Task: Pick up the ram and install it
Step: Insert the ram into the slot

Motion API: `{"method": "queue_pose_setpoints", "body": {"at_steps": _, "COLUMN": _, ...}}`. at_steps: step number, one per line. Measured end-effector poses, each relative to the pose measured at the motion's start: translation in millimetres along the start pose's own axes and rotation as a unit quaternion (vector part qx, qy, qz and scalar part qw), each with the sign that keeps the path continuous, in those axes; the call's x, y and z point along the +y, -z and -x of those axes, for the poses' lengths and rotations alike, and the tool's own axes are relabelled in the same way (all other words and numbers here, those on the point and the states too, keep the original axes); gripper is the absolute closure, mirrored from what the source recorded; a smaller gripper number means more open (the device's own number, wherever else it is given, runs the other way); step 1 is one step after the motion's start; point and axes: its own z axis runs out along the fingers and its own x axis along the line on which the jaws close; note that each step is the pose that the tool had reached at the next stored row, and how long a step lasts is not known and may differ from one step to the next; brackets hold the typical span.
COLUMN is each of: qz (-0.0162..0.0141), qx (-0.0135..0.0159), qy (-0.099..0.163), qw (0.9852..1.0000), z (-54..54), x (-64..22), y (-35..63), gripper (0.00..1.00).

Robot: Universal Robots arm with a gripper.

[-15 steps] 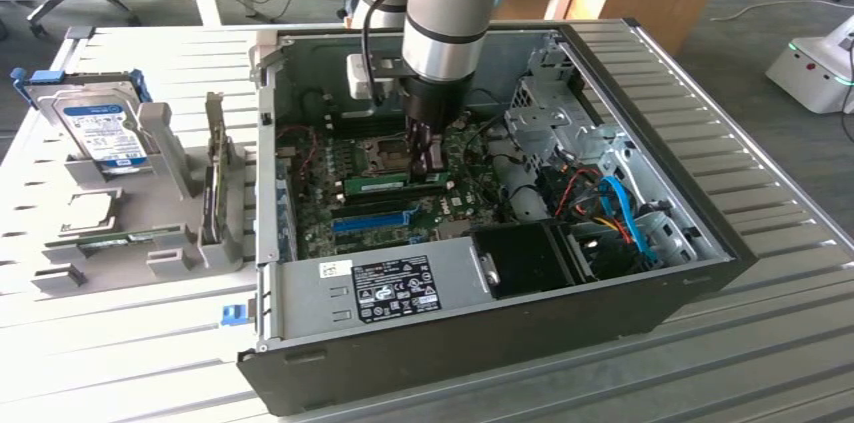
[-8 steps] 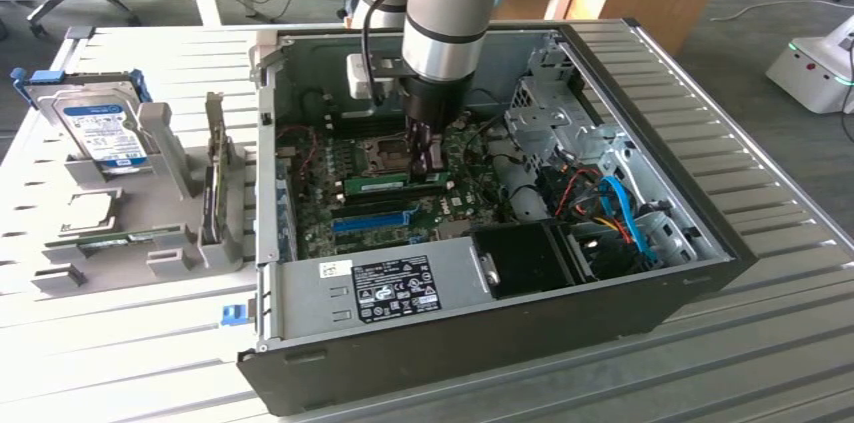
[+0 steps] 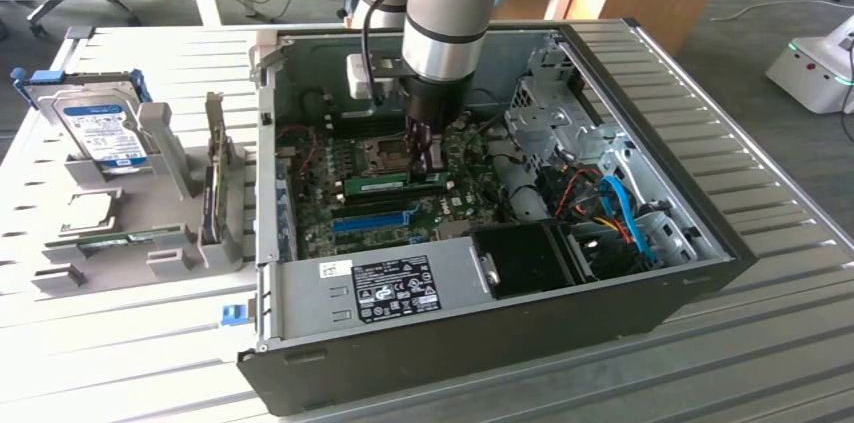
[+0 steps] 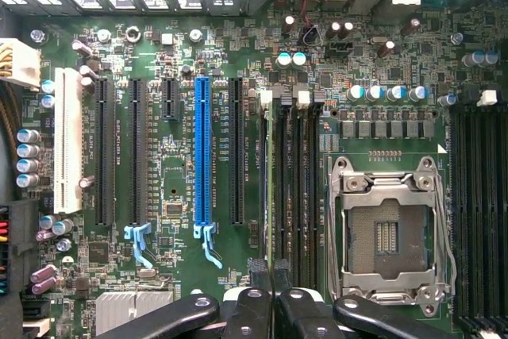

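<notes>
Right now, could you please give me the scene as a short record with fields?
setting: open computer case on a slatted table
gripper: gripper shut on the ram, down inside the case
ram position: on edge in the row of memory slots, between the blue slot and the processor socket
seating: cannot tell whether fully pressed in
outside case: hard drive in a grey holder, exterior view's left
</notes>
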Motion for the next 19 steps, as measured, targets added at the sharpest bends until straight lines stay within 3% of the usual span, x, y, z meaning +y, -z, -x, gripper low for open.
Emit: {"method": "queue_pose_setpoints", "body": {"at_steps": 19, "qz": 0.0, "qx": 0.0, "qy": 0.0, "qw": 1.0, "z": 0.0, "x": -0.6, "y": -2.9, "gripper": 0.88}}
